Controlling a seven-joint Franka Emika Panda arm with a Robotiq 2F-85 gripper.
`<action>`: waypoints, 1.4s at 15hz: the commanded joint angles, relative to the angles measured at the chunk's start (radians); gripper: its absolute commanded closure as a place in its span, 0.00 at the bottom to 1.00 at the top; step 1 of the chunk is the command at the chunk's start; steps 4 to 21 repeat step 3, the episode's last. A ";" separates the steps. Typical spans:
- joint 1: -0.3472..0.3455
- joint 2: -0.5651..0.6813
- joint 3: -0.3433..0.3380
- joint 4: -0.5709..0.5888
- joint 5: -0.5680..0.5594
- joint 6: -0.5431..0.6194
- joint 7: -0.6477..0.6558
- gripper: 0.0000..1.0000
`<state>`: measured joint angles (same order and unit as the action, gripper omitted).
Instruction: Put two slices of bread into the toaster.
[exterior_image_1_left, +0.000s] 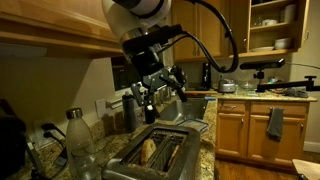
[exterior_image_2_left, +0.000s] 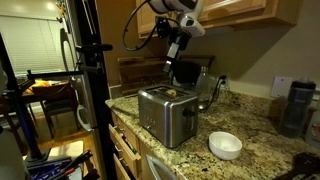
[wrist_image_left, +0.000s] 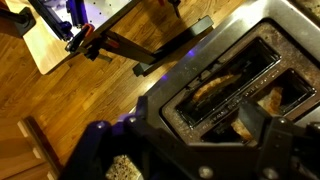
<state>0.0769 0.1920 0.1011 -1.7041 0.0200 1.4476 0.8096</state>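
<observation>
Nearest the wrist camera: two dark fingers, spread wide w/ nothing between them, i.e. released. They hang directly over the toaster.

Below the fingers, toaster top w/ two long dark slots. One slice of bread stands inside the farther slot. A second tan piece shows in the nearer slot, partly hidden by a finger. Beyond the toaster edge: wood floor and the legs of a black stand.

In both exterior views the fingers point down, above the toaster and apart from it, not touching. One slice is visible in its slot; the 2nd slot also holds a tan slice.

In an exterior view the toaster sits on a speckled stone desk, close to the front edge. White bowl lies near it on the desk, not touching. Dark tumbler stands well apart, toward the wall.

In an exterior view a clear bottle stands beside the toaster. The white arm enters from above. Farthest back: wood cabinets w/ an open shelf.
</observation>
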 joint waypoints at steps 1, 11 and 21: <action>0.019 0.000 -0.020 0.003 0.003 -0.003 -0.003 0.07; 0.019 0.000 -0.020 0.003 0.003 -0.003 -0.003 0.07; 0.019 0.000 -0.020 0.003 0.003 -0.003 -0.003 0.07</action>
